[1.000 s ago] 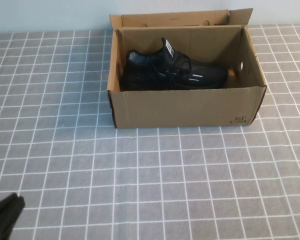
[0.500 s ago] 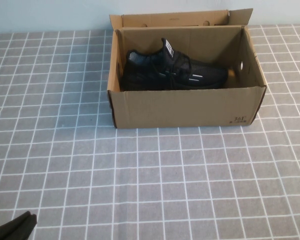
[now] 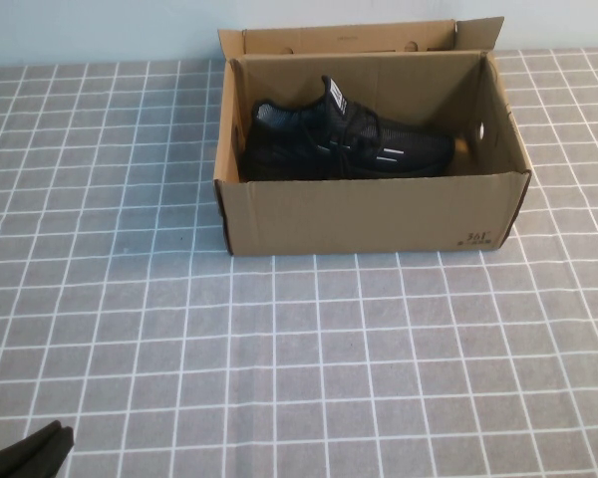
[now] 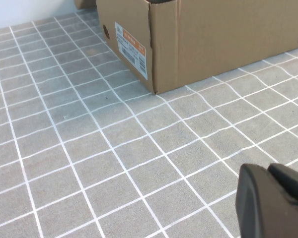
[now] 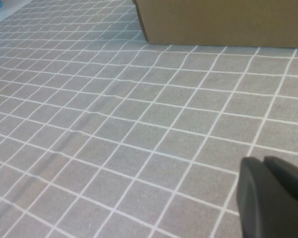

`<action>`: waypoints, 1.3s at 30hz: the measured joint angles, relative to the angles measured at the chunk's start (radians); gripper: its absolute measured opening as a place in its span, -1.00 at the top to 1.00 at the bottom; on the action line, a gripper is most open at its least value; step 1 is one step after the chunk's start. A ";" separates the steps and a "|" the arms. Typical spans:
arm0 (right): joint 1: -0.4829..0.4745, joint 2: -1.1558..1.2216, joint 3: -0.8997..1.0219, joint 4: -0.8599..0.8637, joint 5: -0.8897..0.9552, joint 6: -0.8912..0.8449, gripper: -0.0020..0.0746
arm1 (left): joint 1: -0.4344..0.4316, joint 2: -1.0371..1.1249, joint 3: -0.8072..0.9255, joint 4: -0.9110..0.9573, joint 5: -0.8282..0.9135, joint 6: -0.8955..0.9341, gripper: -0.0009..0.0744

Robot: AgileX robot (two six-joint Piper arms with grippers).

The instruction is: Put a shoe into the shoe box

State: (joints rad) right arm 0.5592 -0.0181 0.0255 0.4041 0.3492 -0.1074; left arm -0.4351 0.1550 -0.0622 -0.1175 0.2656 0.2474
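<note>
At 12 o'clock on the bench (image 3: 279, 398), the shoe (image 3: 344, 144) lies inside the shoe box (image 3: 369, 214): light, soft mesh; grasp at the collar. Left pincer (image 4: 275, 206) at 7 o'clock and right pincer (image 5: 273, 201), off the high view, are both clenched, empty.

My left gripper (image 3: 25, 453) shows in the high view only as a matte black, soft-edged wedge at about seven o'clock, with a faint crease running along it. In its own wrist view that left gripper (image 4: 275, 203) is two thick black fingers with rounded corners and a smooth, dull finish, a thin seam between them. My right gripper (image 5: 273, 198) looks the same: blunt, rounded black fingers with a narrow dark line between them, plain and unmarked.
</note>
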 joint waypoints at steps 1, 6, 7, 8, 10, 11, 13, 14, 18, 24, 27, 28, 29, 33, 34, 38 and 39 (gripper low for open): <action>0.000 0.000 0.000 0.002 0.000 0.000 0.99 | 0.000 0.000 0.000 0.000 0.000 0.000 0.98; -0.049 0.000 0.000 -0.093 -0.059 0.000 0.99 | 0.000 0.000 0.000 0.000 0.000 0.002 0.98; -0.090 0.000 0.000 -0.115 -0.084 0.000 0.99 | 0.000 0.000 0.000 0.000 0.000 0.002 0.98; -0.139 0.000 0.000 -0.130 -0.109 0.000 0.99 | 0.000 0.000 0.000 0.000 0.000 0.002 0.98; -0.232 0.000 0.000 -0.148 -0.148 0.000 0.99 | 0.000 0.000 0.000 0.000 0.000 0.002 0.98; -0.281 0.000 0.000 -0.151 -0.159 0.000 0.99 | 0.000 0.000 0.000 0.000 0.000 0.002 0.98; -0.366 0.000 0.000 -0.154 -0.169 0.000 0.99 | 0.000 0.000 0.000 0.000 0.000 0.002 0.98; -0.409 0.000 0.000 -0.156 -0.171 0.000 0.99 | 0.000 0.000 0.000 0.000 0.000 0.002 0.98; -0.513 0.000 0.000 -0.164 -0.173 -0.003 0.99 | 0.000 0.000 0.000 0.000 0.002 0.002 0.98; -0.532 0.000 0.000 -0.202 -0.083 -0.003 0.99 | 0.000 0.000 0.000 0.000 0.002 0.002 0.98; -0.532 0.000 0.000 -0.219 -0.032 -0.003 0.99 | 0.000 0.000 0.000 0.000 0.002 0.002 0.98; -0.532 0.000 0.000 -0.224 -0.021 -0.003 0.99 | 0.000 0.000 0.000 0.000 0.002 0.002 0.98; -0.532 0.000 0.000 -0.229 -0.016 -0.003 0.99 | 0.000 0.000 0.000 0.000 0.002 0.002 0.98; -0.532 0.000 0.000 -0.237 -0.015 -0.003 0.99 | 0.000 0.000 0.000 0.000 0.004 0.002 0.98; -0.532 0.000 0.000 -0.237 -0.015 -0.003 0.99 | 0.000 0.000 0.000 0.000 0.004 0.002 0.98; -0.532 0.000 0.000 -0.237 -0.013 -0.003 0.99 | 0.000 0.000 0.000 0.000 0.004 0.002 0.98; -0.532 0.000 0.000 -0.237 -0.013 -0.003 0.99 | 0.000 0.000 0.000 0.000 0.004 0.002 0.98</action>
State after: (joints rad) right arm 0.0277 -0.0181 0.0255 0.1671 0.3357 -0.1104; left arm -0.4351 0.1550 -0.0622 -0.1175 0.2692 0.2498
